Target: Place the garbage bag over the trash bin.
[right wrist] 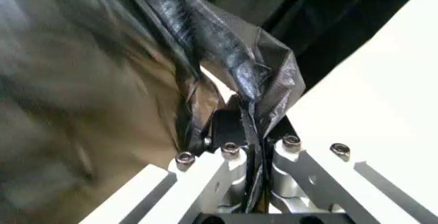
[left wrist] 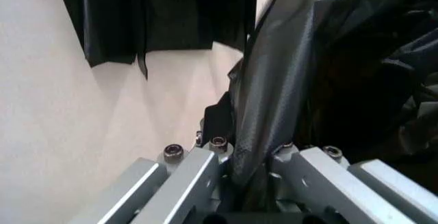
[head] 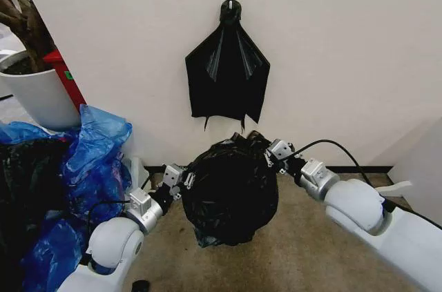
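Note:
The garbage bag (head: 231, 192), glossy black and wrinkled, bulges in a rounded mass low in front of the wall, between my two arms. My left gripper (head: 181, 180) is shut on the bag's left edge; in the left wrist view the film (left wrist: 274, 106) runs down between its jaws (left wrist: 250, 155). On the upper right edge my right gripper (head: 275, 152) is also shut, and the right wrist view shows a twisted fold of the bag (right wrist: 226, 65) pinched between that gripper's jaws (right wrist: 255, 149). The trash bin is hidden.
A fan-shaped black bunch (head: 226, 78) hangs from a wall hook just above the bag. Bright blue plastic bags (head: 90, 161) pile up at the left, with a white planter pot (head: 38, 92) behind them. Beige floor (head: 311, 250) lies open at the right.

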Robot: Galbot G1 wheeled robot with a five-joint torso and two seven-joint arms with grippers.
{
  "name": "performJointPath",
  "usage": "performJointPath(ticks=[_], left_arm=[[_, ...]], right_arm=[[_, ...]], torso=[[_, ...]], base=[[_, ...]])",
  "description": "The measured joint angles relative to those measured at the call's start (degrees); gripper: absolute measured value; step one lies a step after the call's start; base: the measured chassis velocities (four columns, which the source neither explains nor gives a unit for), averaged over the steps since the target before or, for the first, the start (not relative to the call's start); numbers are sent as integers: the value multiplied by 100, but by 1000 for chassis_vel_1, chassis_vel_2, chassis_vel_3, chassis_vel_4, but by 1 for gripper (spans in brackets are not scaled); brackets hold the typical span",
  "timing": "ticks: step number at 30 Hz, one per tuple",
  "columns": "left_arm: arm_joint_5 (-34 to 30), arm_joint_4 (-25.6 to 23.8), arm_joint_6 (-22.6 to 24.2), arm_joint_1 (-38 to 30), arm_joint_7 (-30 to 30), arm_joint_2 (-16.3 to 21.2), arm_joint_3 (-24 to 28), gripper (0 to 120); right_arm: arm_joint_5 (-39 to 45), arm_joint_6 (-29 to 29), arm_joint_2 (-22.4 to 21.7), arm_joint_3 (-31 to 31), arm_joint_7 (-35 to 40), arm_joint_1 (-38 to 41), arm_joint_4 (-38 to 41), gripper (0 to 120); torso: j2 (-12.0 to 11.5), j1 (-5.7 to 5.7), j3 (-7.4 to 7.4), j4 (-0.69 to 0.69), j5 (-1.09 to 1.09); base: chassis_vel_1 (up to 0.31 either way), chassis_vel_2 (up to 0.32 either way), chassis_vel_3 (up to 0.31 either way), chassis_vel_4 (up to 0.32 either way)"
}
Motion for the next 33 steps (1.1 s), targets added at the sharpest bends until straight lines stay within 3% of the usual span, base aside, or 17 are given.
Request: performJointPath(ticks=[5,8,16,23,33], left_arm=[[-283,-4,-17,9,-21,-13,-64,1],[-776,52,-24,-12,-43,-38,-115,1],[-1647,244,-73,-19,181,-15,-152,1],[-2013,296,-73,-4,585,11,-166,1],[-2567,311,80,-27,506,-13,-169,1]], right_arm=[[89,278,-39,18,-378,-94,-214,0],[125,863,-43,31,-929,-156,-562,0],[-8,2055,161,-5,-1434,5,-1415,0],[-67,2556,301,-75,-1701,166,-1814,0],[-306,2827,359,-63,-1880,109,-1951,0]], torso=[[0,0,0,0,0],[0,0,0,0,0],[0,0,0,0,0],[0,0,0,0,0],[0,0,0,0,0]], base=[[0,0,0,0],[0,0,0,0],[0,0,0,0],[0,0,0,0],[0,0,0,0]])
